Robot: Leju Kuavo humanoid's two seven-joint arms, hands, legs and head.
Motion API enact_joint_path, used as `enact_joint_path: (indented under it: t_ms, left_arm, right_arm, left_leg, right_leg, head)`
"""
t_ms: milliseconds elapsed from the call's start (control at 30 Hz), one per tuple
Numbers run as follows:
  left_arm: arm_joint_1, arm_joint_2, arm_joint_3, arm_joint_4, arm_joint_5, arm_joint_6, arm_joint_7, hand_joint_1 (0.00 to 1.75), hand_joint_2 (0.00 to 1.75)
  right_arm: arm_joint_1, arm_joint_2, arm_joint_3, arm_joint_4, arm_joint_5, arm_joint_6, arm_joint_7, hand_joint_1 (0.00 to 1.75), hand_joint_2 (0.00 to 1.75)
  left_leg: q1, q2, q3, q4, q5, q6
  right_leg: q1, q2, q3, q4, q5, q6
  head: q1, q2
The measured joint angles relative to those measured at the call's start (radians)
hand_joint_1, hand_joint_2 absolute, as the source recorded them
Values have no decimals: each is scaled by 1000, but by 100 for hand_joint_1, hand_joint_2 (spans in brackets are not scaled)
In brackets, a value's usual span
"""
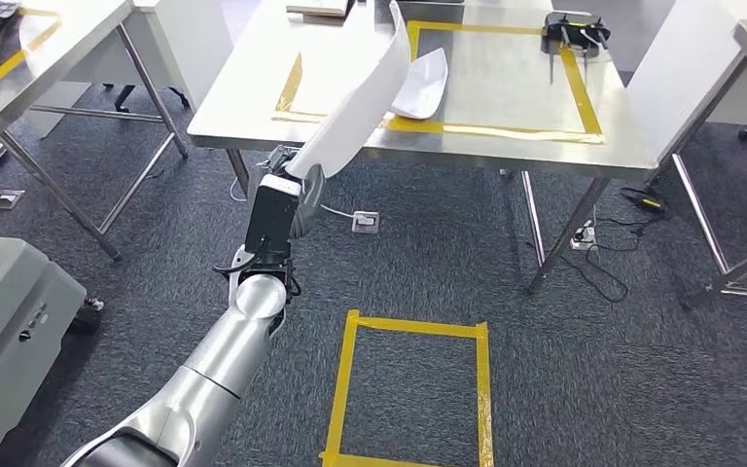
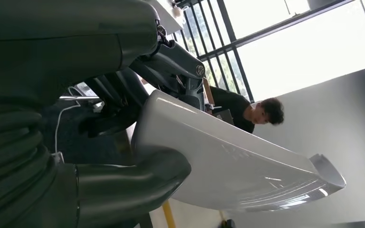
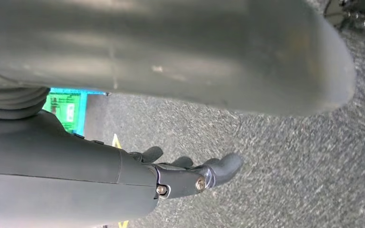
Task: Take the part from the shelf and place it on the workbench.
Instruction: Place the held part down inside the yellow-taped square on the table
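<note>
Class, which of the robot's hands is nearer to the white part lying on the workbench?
Left. The left hand is raised just short of the workbench, its held panel reaching over the white part. The right hand hangs above the carpet.

Bare steel inside the yellow tape frame on the workbench lies right of the resting white part. A black device blocks the frame's far right corner. The long white part gripped by the left hand overhangs the near edge. Neighbouring tables flank both sides.
</note>
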Motion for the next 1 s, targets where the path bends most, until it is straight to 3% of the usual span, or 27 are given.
enact_joint_path:
  t_ms: [67, 100, 167, 200, 233, 267, 333, 400, 467, 567, 633, 700, 733, 767, 833, 867, 933, 1000]
  left_arm:
    - [-3, -1, 5, 0, -2, 3, -3, 175, 175]
    - [-4, -2, 7, 0, -3, 5, -5, 175, 175]
    - [-5, -2, 10, 3, -4, 9, -8, 175, 175]
    - [-4, -2, 12, 5, -4, 10, -9, 175, 175]
    - [-3, -2, 14, 8, -4, 11, -9, 175, 175]
    - [-2, -2, 16, 10, -4, 12, -9, 175, 175]
    - [-3, -2, 19, 13, -3, 14, -10, 175, 175]
    - [-5, -1, 24, 15, -2, 16, -12, 175, 175]
    - [-7, -1, 31, 17, -1, 18, -14, 175, 175]
    - [-11, 1, 38, 20, 1, 22, -17, 175, 175]
    - [-16, 5, 46, 24, 4, 27, -20, 175, 175]
    - [-18, 11, 56, 33, 7, 31, -23, 175, 175]
    - [-18, 15, 61, 38, 8, 32, -23, 175, 175]
    - [-19, 19, 66, 43, 10, 33, -23, 175, 175]
    - [-24, 24, 74, 52, 13, 36, -25, 175, 175]
    - [-29, 26, 78, 57, 15, 38, -27, 175, 175]
    - [-39, 29, 85, 66, 18, 43, -32, 175, 175]
    - [-44, 31, 94, 75, 23, 48, -34, 175, 175]
  right_arm:
    - [-1, 0, -3, 0, 0, -1, -1, 0, 0]
    - [-1, 0, -5, 0, 0, -1, -1, 0, 0]
    - [-1, 0, -8, 0, 0, -2, -2, 0, 0]
    - [2, 0, -9, 0, 0, -2, -2, 0, 0]
    - [5, 0, -10, 0, 0, -2, -2, 0, 0]
    - [7, 0, -10, 0, 0, -2, -2, 0, 0]
    - [10, 0, -12, 0, 0, -3, -3, 0, 0]
    - [9, 0, -13, 0, 0, -4, -5, 0, 0]
    - [8, 0, -16, 0, 1, -4, -6, 0, 0]
    - [10, 2, -18, 0, 2, -6, -6, 0, 0]
    - [10, 3, -18, 0, 3, -6, -8, 0, 0]
    - [10, 3, -19, 0, 5, -6, -9, 0, 0]
    - [11, 3, -19, 0, 7, -5, -10, 0, 0]
    - [12, 3, -20, 0, 8, -5, -10, 0, 0]
    - [13, 4, -20, 0, 10, -4, -10, 0, 0]
    - [12, 4, -20, 0, 11, -4, -10, 0, 0]
    - [9, 4, -22, 0, 12, -3, -10, 0, 0]
    - [7, 4, -24, 0, 13, -2, -9, 0, 0]
  left_leg:
    - [3, 0, 9, -5, -6, 15]
    - [5, 1, 15, -7, -9, 21]
    - [2, 2, 24, -7, -19, 29]
    - [0, 2, 28, -7, -24, 31]
    - [-1, 1, 35, -6, -30, 32]
    - [-2, 0, 44, -6, -37, 32]
    - [-3, -2, 64, -6, -52, 28]
    - [-7, -3, 76, -5, -66, 19]
    - [-9, -3, 80, -8, -73, 8]
    - [-9, -1, 78, 10, -91, -9]
    - [-5, 1, 29, 107, -129, -19]
    - [-1, 3, -54, 236, -163, -26]
    - [1, 3, -83, 268, -158, -29]
    - [3, 3, -92, 260, -132, -30]
    - [5, 5, -56, 140, -39, -29]
    - [4, 5, -29, 76, -6, -28]
    - [1, 4, 3, 7, 10, -17]
    - [-2, 2, 9, 0, -3, -1]
  right_leg:
    - [-1, -2, -13, 33, -19, 9]
    - [-1, -2, -38, 79, -37, 13]
    - [0, -3, -122, 216, -79, 16]
    - [0, -3, -161, 270, -86, 16]
    - [1, -3, -186, 292, -73, 14]
    - [2, -3, -191, 272, -39, 11]
    - [6, -3, -152, 144, 54, 0]
    - [12, -5, -104, 34, 95, -12]
    - [17, -4, -88, 8, 85, -19]
    - [9, -3, -70, -5, 76, -32]
    - [6, -4, -54, -9, 68, -42]
    - [6, -3, -42, -9, 55, -46]
    - [5, -2, -35, -8, 48, -46]
    - [5, -1, -26, -7, 41, -44]
    - [4, 1, -5, -5, 24, -38]
    - [5, 1, 3, -3, 15, -33]
    - [7, 2, 7, 0, 4, -21]
    - [8, 2, 8, -4, 0, -10]
  head:
    - [1, 0]
    - [3, 0]
    - [5, 0]
    - [5, 0]
    - [5, 0]
    - [6, 0]
    - [6, 0]
    - [6, 0]
    - [6, 0]
    - [3, 0]
    - [-1, 0]
    - [-3, 0]
    - [-3, 0]
    - [-3, 0]
    - [-3, 0]
    - [-3, 0]
    - [-3, 0]
    - [-3, 0]
